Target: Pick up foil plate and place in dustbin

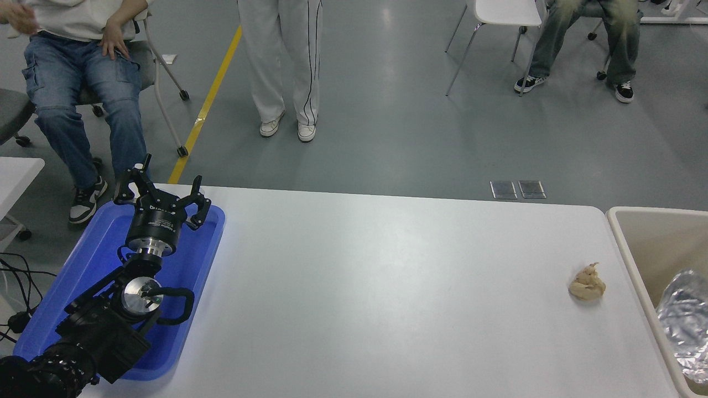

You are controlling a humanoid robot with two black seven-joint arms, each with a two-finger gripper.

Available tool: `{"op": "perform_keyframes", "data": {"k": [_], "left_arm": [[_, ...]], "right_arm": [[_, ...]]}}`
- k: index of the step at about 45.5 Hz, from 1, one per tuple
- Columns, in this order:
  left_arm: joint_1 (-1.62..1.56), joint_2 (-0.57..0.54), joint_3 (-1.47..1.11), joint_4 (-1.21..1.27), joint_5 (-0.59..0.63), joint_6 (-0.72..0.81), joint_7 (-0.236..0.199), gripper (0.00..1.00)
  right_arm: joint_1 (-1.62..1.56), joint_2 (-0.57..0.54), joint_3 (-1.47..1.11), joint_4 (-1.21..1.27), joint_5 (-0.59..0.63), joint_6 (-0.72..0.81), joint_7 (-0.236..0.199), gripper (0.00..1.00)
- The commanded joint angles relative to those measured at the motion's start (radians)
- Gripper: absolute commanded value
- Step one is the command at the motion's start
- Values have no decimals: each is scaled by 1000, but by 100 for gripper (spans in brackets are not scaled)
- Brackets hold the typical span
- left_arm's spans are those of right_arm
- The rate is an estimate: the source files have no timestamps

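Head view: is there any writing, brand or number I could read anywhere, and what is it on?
Left end effector: pale print on its black body, too small and blurred to read.
Foil plate, dustbin, blue tray, beige wad: no text visible.
Yellow floor line: a plain stripe, no words.

A single head view looks forward and down from high on the robot's side over the white table [387, 287], wide rather than close. The left arm enters at the lower left; the dustbin [630, 243] is cut by the right edge; people on the floor beyond fill the top.
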Motion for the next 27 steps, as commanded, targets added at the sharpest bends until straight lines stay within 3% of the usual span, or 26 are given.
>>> {"op": "perform_keyframes", "data": {"k": [1,27], "left_arm": [[0,0,0,0,0,1,0,100],[2,0,0,0,0,1,-3,100]], "right_arm": [[-2,4,2,-9,1,-11,0,98],[-7,18,0,-37,1,-11,0,99]]}}
